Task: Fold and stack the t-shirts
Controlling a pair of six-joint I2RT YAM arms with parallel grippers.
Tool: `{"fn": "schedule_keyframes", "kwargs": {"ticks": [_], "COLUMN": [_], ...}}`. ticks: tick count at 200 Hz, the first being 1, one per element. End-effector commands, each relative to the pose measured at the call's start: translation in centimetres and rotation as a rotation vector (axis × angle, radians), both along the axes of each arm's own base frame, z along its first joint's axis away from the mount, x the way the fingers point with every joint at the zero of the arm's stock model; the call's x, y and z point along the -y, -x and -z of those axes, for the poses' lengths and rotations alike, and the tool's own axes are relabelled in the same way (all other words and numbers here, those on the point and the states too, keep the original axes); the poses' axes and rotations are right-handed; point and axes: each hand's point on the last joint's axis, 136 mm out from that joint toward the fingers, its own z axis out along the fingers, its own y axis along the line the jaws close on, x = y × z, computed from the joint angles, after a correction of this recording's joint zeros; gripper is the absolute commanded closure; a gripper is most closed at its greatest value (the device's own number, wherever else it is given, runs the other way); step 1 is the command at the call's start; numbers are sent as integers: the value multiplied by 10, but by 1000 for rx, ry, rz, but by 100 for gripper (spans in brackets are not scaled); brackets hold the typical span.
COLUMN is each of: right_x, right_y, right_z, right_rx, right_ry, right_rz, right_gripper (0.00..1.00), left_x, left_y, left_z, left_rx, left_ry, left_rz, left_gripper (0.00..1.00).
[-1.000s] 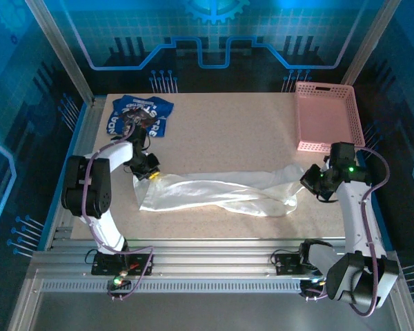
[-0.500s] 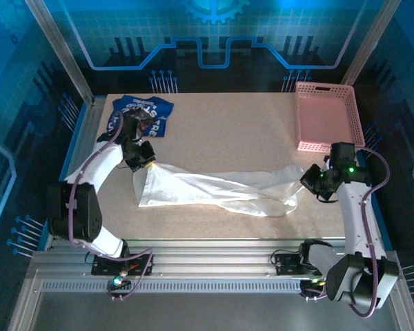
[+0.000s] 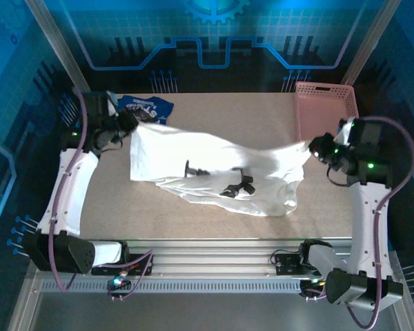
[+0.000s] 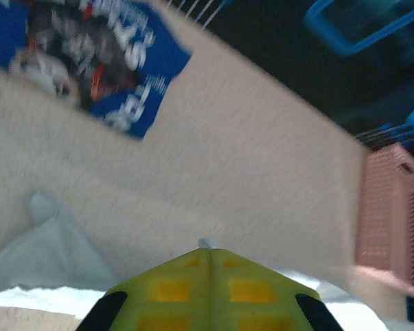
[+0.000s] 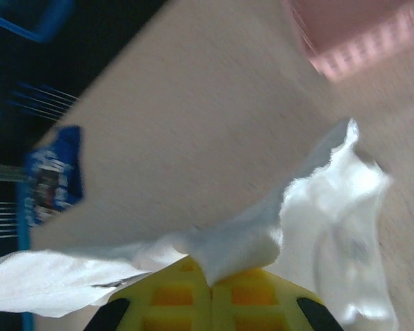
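The white t-shirt [image 3: 214,157] hangs stretched across the middle of the table, lifted at both upper corners, its lower part resting on the tabletop. Small dark marks [image 3: 236,185] show on its front. My left gripper [image 3: 130,125] is shut on its left corner, where a sliver of white cloth [image 4: 205,243] pokes out between the shut yellow fingers [image 4: 186,289]. My right gripper [image 3: 314,147] is shut on the right corner, with a wad of white cloth [image 5: 241,245] pinched at its tips [image 5: 210,276]. The royal-blue t-shirt [image 3: 150,107] with white lettering lies folded at the back left, just behind the left gripper.
A pink lattice basket [image 3: 324,114] stands at the back right corner, close behind the right gripper. It also shows at the right edge [image 4: 390,221] of the left wrist view. Bare tabletop [image 3: 234,114] lies behind the white shirt.
Both grippers have risen and moved toward the back of the table. The white shirt went from a bunched strip on the table to a wide sheet held up between them.
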Motion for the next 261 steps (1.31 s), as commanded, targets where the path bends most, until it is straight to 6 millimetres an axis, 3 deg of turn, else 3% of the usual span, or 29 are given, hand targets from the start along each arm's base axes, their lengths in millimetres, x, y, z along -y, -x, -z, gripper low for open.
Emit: {"fn": "schedule_keyframes", "kwargs": {"ticks": [1, 24, 42, 60, 106, 134, 157, 194, 226, 261], "right_x": [-15, -18, -21, -25, -30, -39, -36, -33, -33, -25], "right_y": [-4, -1, 11, 24, 75, 61, 42, -17, -86, -180], "right_z": [-79, -137, -175, -201, -277, -287, -289, -273, -251, -237], "right_rx": [199, 315, 388, 437, 603, 605, 615, 546, 493, 512], "right_ry": [7, 23, 23, 10, 43, -49, -73, -117, -138, -226], "right_rz": [-84, -95, -97, -97, -69, -130, -136, -191, -242, -263], "right_gripper": [100, 100, 100, 100, 100, 100, 100, 100, 100, 100], "left_x": [-16, -20, -23, -21, -17, -15, -10, -5, 1, 2], "left_y": [6, 17, 32, 50, 93, 90, 69, 7, -65, -139], "left_z": [-86, -157, -197, -232, -301, -318, -320, -302, -267, -242], "left_rx": [233, 412, 513, 612, 808, 849, 849, 778, 672, 650], "left_ry": [-76, -126, -153, -164, -181, -169, -135, -50, 36, 105], "left_rz": [-32, -34, -48, -49, -48, -42, -10, 29, 69, 89], "left_gripper": [100, 100, 100, 100, 100, 100, 100, 100, 100, 100]}}
